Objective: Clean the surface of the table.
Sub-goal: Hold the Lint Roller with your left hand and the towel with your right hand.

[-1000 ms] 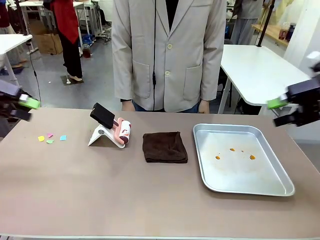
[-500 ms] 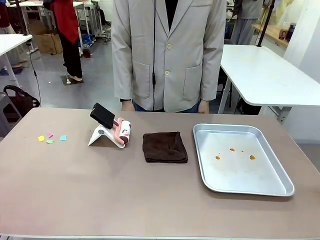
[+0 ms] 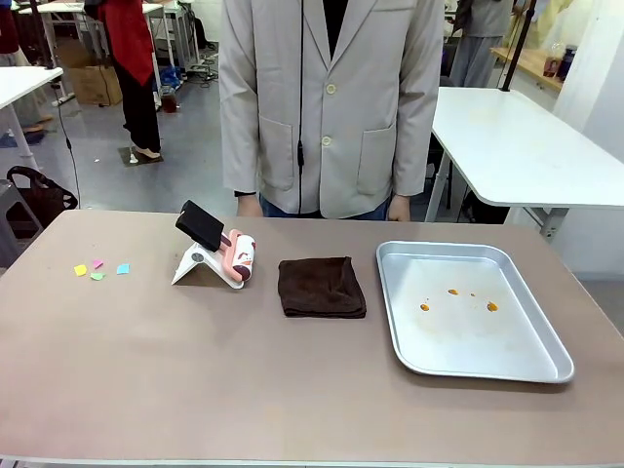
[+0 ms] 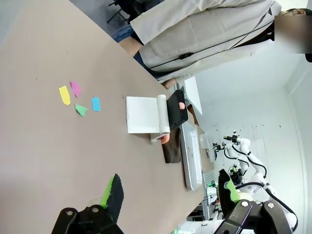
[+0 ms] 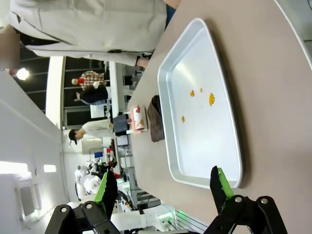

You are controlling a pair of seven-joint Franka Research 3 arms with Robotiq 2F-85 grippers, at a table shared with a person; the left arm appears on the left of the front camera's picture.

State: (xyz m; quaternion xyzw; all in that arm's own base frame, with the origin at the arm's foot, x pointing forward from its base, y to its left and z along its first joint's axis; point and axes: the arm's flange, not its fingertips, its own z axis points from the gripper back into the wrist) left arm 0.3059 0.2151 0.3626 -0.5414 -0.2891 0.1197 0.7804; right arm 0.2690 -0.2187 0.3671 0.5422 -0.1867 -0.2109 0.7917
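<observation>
Find left fingers (image 4: 115,194) released: green pads well apart, nothing between them. Find right fingers (image 5: 219,183) likewise released and empty.

Beyond left fingers, note worktop (image 3: 195,380), brown-taupe with a thin pale edge, spanning the front view from left to right.

At far left of it, locate four small paper scraps (image 3: 98,269), yellow, pink, green and blue, lying close together.

Right of these, toward the far edge, locate a pink-handled lint roller (image 3: 239,255) beside a black block, resting on a white stand (image 3: 195,265).

Just right of the roller and apart from it, see a dark brown cloth (image 3: 322,287), folded flat near the middle.

Right of the cloth, see a silver metal tray (image 3: 551,341) lying flat, with several small orange spots (image 3: 425,307) on its floor. Beyond right fingers, note this tray on the worktop.

At the far side, note a person (image 3: 331,107) in a pale jacket standing close to the edge.

Behind, at far right, note a white-topped table (image 3: 507,136).
</observation>
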